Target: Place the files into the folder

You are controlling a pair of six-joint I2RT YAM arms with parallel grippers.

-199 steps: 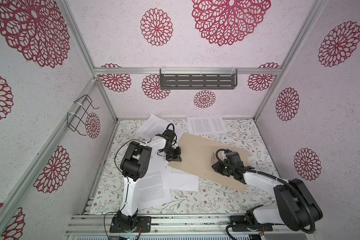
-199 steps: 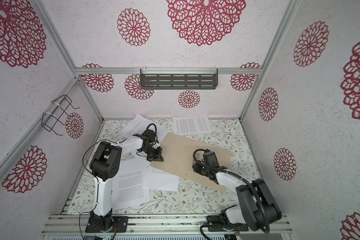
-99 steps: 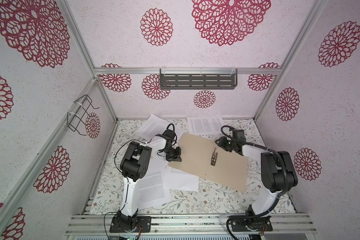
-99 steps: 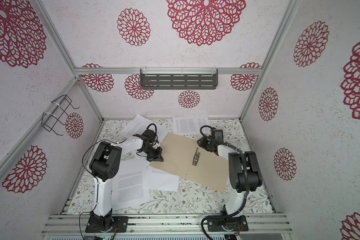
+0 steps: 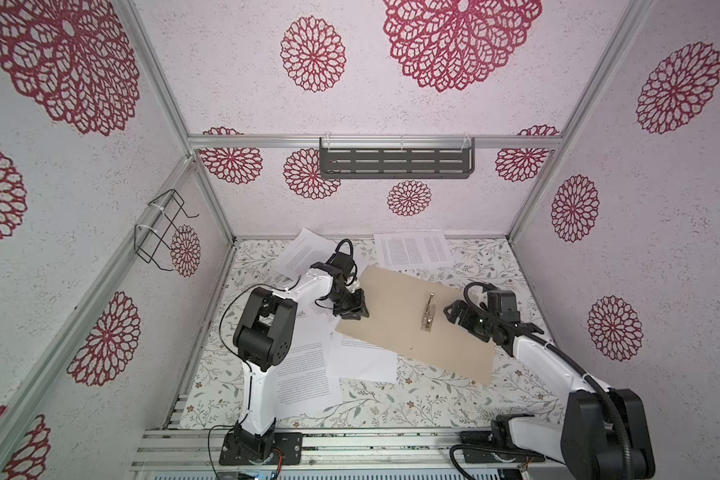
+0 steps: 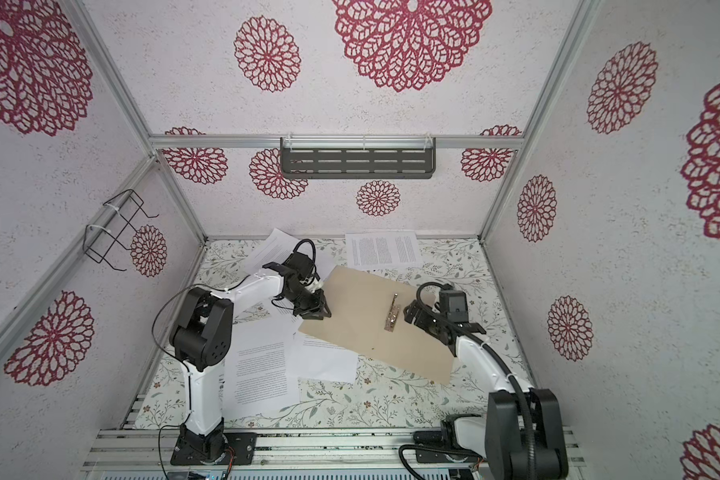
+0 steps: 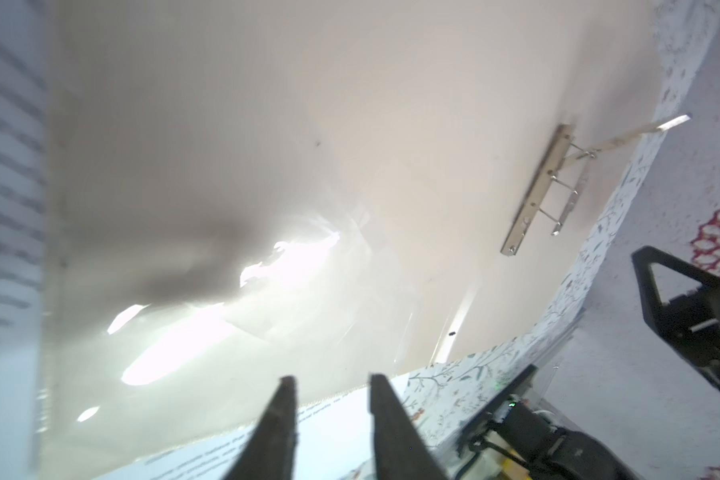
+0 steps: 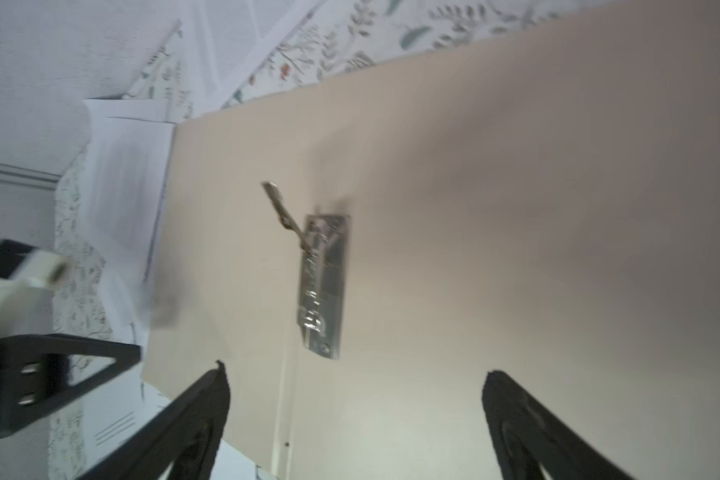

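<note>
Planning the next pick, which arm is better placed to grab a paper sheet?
Probably left: the left gripper sits open beside the sheets, while the right gripper hovers over the folder near its clip.

Nothing legible. Paper sheets on the bench carry blocks of small black print, too fine to read in both top views, blurred in the wrist views. No brand, number or sign readable elsewhere.

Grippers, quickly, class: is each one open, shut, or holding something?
Left gripper: open, at the folder's edge, holding nothing.
Right gripper: wide open above the folder, empty.
</note>
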